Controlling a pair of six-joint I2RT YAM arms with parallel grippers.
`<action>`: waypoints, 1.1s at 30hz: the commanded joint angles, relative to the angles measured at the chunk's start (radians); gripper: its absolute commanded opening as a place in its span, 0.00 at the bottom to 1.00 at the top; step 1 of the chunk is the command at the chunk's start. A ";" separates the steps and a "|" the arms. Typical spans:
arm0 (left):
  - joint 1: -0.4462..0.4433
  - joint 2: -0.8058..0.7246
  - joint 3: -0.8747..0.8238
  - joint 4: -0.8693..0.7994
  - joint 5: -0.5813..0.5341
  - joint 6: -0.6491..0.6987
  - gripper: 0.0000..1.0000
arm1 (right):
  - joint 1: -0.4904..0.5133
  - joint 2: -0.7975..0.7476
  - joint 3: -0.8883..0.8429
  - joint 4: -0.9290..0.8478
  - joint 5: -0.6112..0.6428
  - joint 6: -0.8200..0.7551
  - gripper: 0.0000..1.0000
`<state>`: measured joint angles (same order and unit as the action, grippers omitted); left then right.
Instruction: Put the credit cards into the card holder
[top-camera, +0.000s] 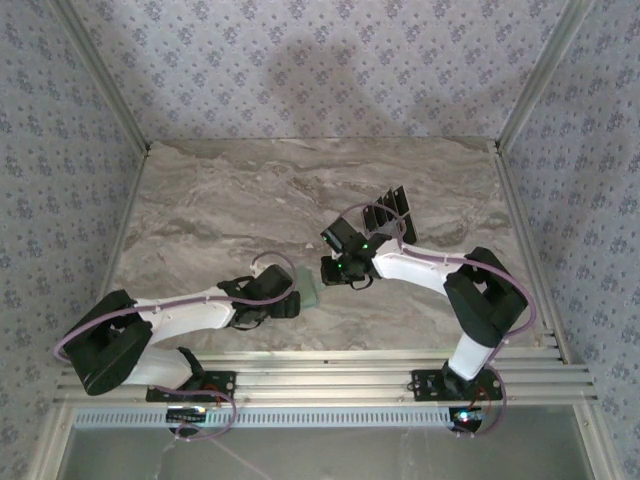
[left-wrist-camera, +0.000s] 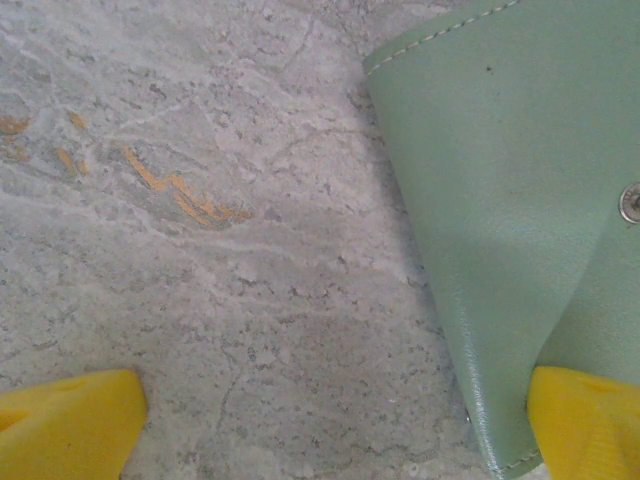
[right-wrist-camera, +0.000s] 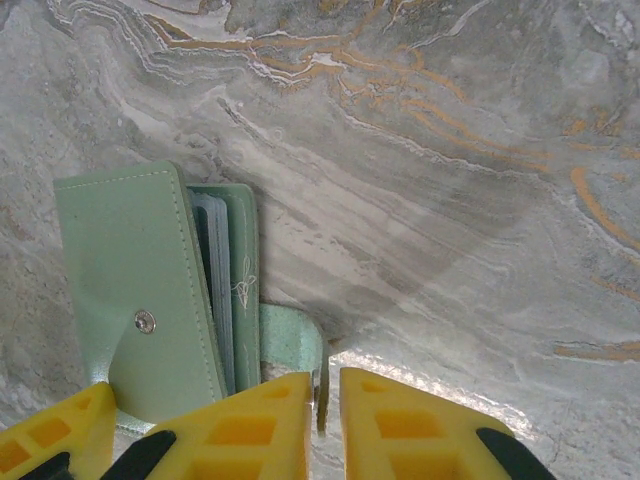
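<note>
The pale green card holder (right-wrist-camera: 130, 280) lies open on the marble, its snap flap spread and its grey inner sleeves (right-wrist-camera: 214, 285) showing. My right gripper (right-wrist-camera: 322, 420) is closing on a thin green tab at the holder's edge. My left gripper (left-wrist-camera: 330, 430) is open wide just left of the holder (left-wrist-camera: 510, 190), and its right fingertip (left-wrist-camera: 585, 420) rests over the holder's near corner. From above, the holder (top-camera: 309, 294) sits between the left gripper (top-camera: 288, 303) and the right gripper (top-camera: 334, 270). A dark slotted rack stands on the table behind the right arm.
The marble tabletop (top-camera: 220, 210) is walled by patterned panels on three sides. An aluminium rail (top-camera: 330, 375) runs along the near edge by the arm bases. The right arm's elbow (top-camera: 485, 295) stands at the right side.
</note>
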<state>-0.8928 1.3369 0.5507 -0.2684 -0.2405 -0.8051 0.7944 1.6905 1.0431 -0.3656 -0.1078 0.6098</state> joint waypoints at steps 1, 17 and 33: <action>0.005 0.041 -0.050 0.014 0.011 -0.024 1.00 | 0.003 -0.016 -0.014 -0.003 -0.009 0.010 0.17; 0.004 0.042 -0.049 0.013 0.010 -0.014 1.00 | -0.001 -0.009 -0.015 0.037 -0.061 0.011 0.00; 0.005 0.040 -0.046 0.027 0.021 0.000 1.00 | 0.031 0.012 0.011 0.125 -0.148 0.074 0.00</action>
<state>-0.8925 1.3369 0.5507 -0.2680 -0.2405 -0.8040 0.8165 1.6909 1.0382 -0.2623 -0.2264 0.6640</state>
